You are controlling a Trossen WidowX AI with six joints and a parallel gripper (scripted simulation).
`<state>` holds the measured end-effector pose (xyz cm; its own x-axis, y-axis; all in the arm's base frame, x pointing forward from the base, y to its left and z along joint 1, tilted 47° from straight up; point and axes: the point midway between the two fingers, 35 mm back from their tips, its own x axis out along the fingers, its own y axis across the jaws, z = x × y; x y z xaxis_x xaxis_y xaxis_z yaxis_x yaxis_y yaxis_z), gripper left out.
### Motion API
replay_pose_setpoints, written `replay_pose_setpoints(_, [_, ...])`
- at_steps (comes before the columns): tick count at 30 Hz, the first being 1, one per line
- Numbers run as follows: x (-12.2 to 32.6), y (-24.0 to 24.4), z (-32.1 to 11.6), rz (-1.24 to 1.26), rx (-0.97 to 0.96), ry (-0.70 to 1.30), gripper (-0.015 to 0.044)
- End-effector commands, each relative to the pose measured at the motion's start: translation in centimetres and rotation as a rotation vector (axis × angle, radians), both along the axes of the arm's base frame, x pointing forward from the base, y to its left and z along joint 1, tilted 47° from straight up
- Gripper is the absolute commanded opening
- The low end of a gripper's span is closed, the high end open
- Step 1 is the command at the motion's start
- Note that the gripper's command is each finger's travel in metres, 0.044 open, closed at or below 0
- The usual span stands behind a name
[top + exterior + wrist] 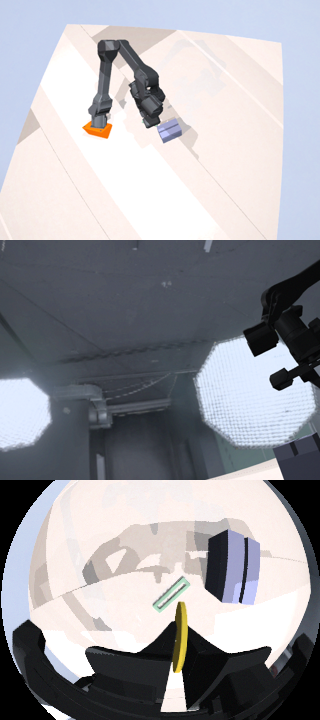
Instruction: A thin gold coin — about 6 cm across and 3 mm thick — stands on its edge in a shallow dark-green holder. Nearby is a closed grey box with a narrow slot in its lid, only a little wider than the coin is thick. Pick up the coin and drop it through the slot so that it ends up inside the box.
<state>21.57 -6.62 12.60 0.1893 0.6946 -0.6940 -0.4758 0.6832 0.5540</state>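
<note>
My gripper (176, 625) is shut on the gold coin (181, 642), which stands upright and almost edge-on between the fingertips in the wrist view. The green holder (185, 580) lies on the table beyond the coin, its groove empty and slanted relative to the coin. In the top view the arm's hand hides most of the holder and the coin. The grey-blue box (169, 134) (297, 467) (233, 570) is right of the holder and gripper. Its dark slot shows in the lid, running nearly in line with the coin in the wrist view, but off to the right.
The arm's orange base (100, 133) stands to the left in the top view. The hand is above the table (206, 180), close beside the box. Shadows of the arm fall around the box and holder. The exterior view shows mostly ceiling and lamps.
</note>
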Motion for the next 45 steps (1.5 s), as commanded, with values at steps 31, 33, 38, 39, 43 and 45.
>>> replay_pose_setpoints(31, [7.8, -3.8, -1.6, -0.002, -0.001, -0.003, 0.0000])
replay_pose_setpoints(33, [8.3, -4.0, -1.8, -0.002, -0.001, -0.003, 0.0000])
replay_pose_setpoints(38, [9.3, -4.4, -2.2, -0.002, -0.001, -0.004, 0.0000])
replay_pose_setpoints(39, [9.3, -4.4, -2.2, -0.002, -0.001, -0.004, 0.0000])
replay_pose_setpoints(43, [8.9, -4.2, -2.0, 0.003, -0.005, -0.006, 0.0000])
replay_pose_setpoints(45, [8.9, -4.2, -2.0, 0.003, -0.005, -0.006, 0.0000])
